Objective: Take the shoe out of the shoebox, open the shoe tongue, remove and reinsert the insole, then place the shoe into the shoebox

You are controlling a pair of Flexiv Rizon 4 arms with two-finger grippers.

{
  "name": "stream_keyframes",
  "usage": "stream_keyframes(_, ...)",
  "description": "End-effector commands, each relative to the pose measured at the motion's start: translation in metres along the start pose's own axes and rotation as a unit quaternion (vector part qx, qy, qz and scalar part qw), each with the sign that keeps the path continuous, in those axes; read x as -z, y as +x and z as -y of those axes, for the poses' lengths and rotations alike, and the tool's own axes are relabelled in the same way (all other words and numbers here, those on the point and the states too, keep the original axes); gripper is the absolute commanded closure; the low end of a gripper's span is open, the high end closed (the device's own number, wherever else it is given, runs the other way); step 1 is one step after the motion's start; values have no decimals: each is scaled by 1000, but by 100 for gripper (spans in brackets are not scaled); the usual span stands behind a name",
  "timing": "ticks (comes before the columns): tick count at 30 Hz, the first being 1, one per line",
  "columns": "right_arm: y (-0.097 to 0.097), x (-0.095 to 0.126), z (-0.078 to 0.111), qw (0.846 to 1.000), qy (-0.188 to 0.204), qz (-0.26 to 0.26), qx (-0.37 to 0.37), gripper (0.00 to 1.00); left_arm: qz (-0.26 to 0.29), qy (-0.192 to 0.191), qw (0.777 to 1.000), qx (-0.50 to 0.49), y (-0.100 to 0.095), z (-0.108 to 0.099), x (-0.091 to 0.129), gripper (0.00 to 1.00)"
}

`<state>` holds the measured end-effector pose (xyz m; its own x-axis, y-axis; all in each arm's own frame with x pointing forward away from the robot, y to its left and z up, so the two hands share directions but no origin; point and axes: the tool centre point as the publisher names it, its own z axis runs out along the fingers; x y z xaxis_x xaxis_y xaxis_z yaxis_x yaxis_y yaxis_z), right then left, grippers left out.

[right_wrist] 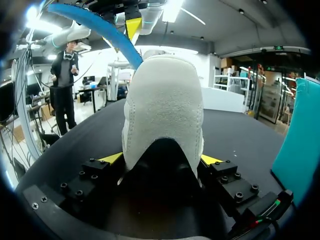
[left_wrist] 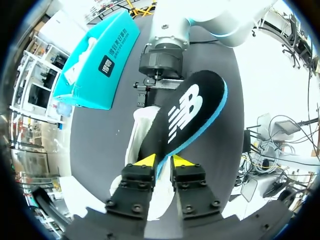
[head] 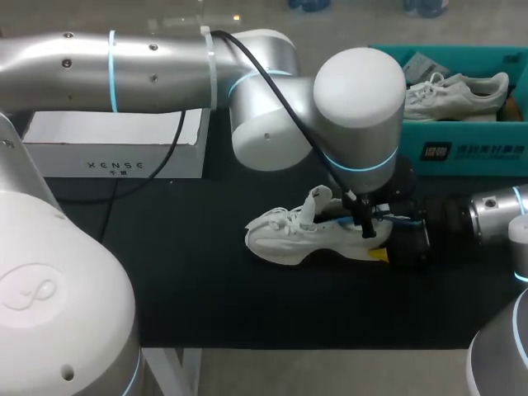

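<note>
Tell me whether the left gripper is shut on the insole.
Yes, the left gripper pinches the black, blue-edged foam insole between both yellow fingertips.

White shoe (head: 285, 239); black insole (left_wrist: 185, 117), blue edge; teal shoebox (head: 495, 165).

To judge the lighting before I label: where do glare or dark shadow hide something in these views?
Head view: lamp sheen on the left arm; the shoe on the mat is well lit, its heel end shaded under that arm. Left wrist view: white washout beyond the table; insole evenly lit. Right wrist view: ceiling lamps glare; shadow fills the lower heel at the right gripper.
</note>
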<state>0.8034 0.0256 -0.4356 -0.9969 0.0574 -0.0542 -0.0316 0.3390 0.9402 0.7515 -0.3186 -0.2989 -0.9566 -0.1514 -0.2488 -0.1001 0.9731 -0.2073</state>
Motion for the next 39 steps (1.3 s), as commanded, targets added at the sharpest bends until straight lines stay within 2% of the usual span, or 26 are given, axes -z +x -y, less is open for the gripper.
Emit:
stream_keyframes(1, 1, -3, 4, 1000, 2, 2, 0, 100, -1, 0, 1000, 1, -1, 2, -4, 74)
stream_keyframes(16, 1, -3, 4, 1000, 2, 2, 0, 100, -5, -15, 1000, 4, -5, 8, -26, 75)
stream_keyframes(17, 1, -3, 4, 1000, 2, 2, 0, 100, -5, -20, 1000, 12, -6, 9, -28, 82)
stream_keyframes(18, 1, -3, 4, 1000, 2, 2, 0, 100, -9, -19, 1000, 13, -6, 9, -28, 100)
stream_keyframes(24, 1, -3, 4, 1000, 2, 2, 0, 100, -12, -3, 1000, 17, -9, 13, -18, 100)
stream_keyframes(27, 1, -3, 4, 1000, 2, 2, 0, 100, -32, 18, 999, 28, -13, 18, -2, 100)
stream_keyframes(31, 1, -3, 4, 1000, 2, 2, 0, 100, -67, 63, 995, 47, -24, 31, 32, 100)
stream_keyframes(35, 1, -3, 4, 1000, 2, 2, 0, 100, -112, 116, 984, 77, -43, 43, 73, 100)
stream_keyframes(39, 1, -3, 4, 1000, 2, 2, 0, 100, -155, 160, 970, 98, -62, 46, 108, 100)
